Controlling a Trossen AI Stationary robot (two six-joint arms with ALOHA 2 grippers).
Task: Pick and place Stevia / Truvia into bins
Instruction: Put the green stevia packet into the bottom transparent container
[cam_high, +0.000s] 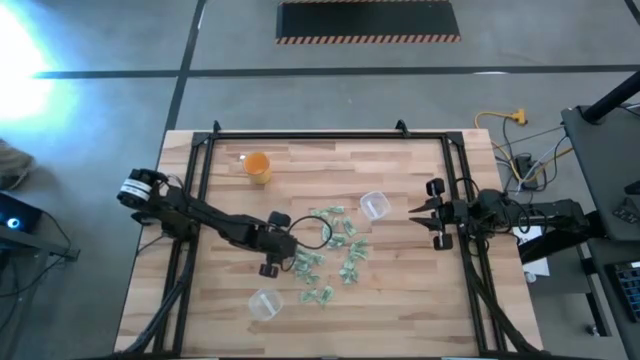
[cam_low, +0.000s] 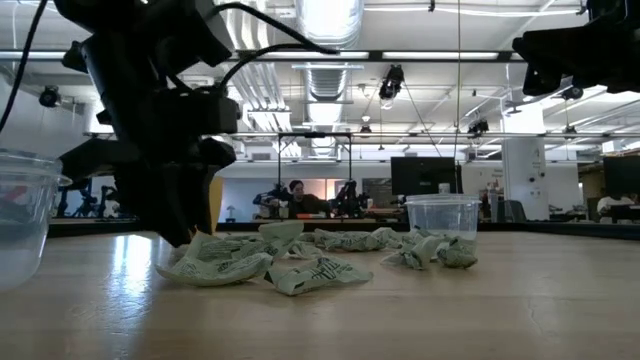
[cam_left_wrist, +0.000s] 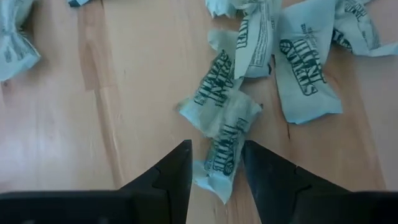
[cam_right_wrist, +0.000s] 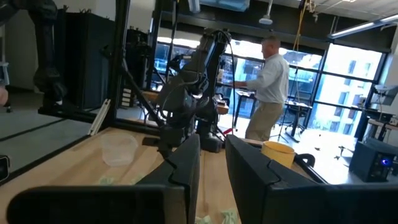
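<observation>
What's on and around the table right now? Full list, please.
Sachets: many, pale green and white, scattered mid-table.
Clear cups: two, translucent; one right of the pile, one near the front edge.
Orange cup: one, back left.
Table: one, light wood.
Yellow cable: one, on the floor beyond the back right corner.
Person: one, white shirt, standing in the room behind.
Left tool: open, fingers astride a sachet at the pile's left edge.
Right tool: open, waiting at the right edge.

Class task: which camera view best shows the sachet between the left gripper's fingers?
The left wrist view: the sachet lies between the open left gripper. The high view shows only tiny sachets there; the low view hides it behind the arm; the right wrist view doesn't show it.
</observation>
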